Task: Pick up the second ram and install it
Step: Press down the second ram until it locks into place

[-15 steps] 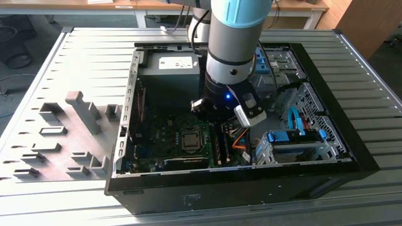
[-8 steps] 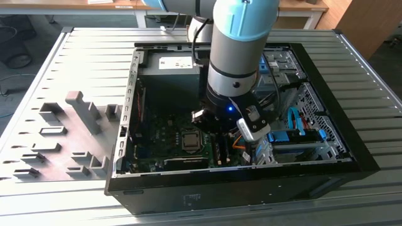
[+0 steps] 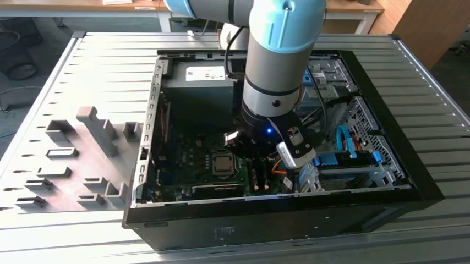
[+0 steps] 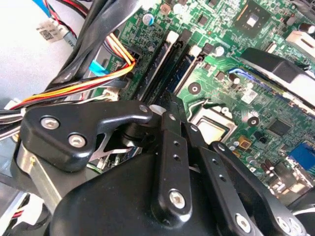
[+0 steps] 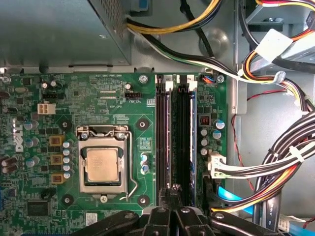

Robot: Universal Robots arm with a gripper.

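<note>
Ribbed metal bench, open PC case: gripper down over motherboard RAM slots, fingers together.

Open computer case on slatted surface; grey fixture blocks well apart from claw; processor socket near it.

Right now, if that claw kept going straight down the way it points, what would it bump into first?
Most likely the memory slots on the green circuit board. The gripper hangs right over their near end, beside the square silver chip. How much gap is left is hard to judge.
</note>
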